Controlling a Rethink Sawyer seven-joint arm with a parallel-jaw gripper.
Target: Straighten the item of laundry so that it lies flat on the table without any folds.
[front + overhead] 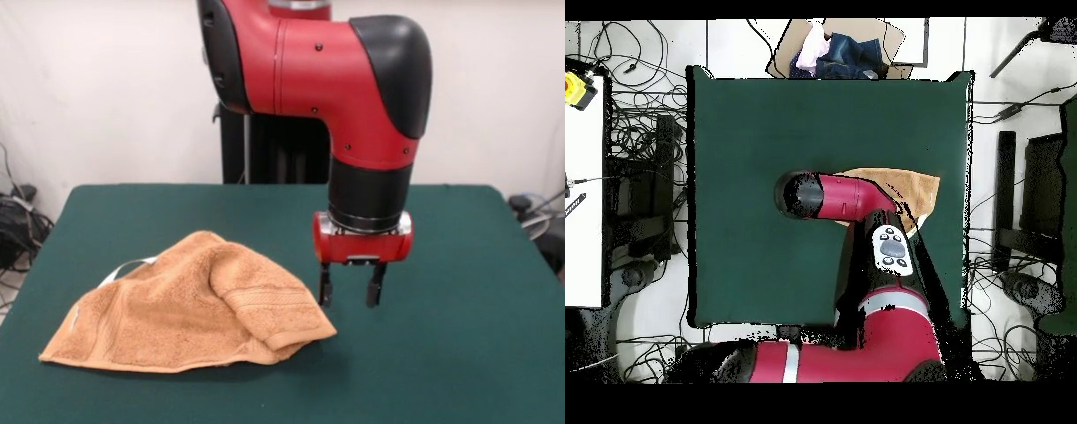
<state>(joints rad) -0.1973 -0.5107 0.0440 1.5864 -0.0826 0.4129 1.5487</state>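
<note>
The orange-tan towel (190,305) lies crumpled on the green table (459,291), left of centre in the front view. One side is folded over the rest, with a woven border band on top, and a small white label shows at its far left edge. My gripper (351,296) hangs open and empty just right of the towel's folded corner, close above the cloth of the table. In the overhead view the arm hides the gripper and most of the towel (910,187), which shows at the table's (755,150) right side.
A cardboard box with clothes (840,50) sits beyond the table's far edge in the overhead view. Cables and equipment (640,190) lie on the floor around the table. A white bench (583,190) stands at the left.
</note>
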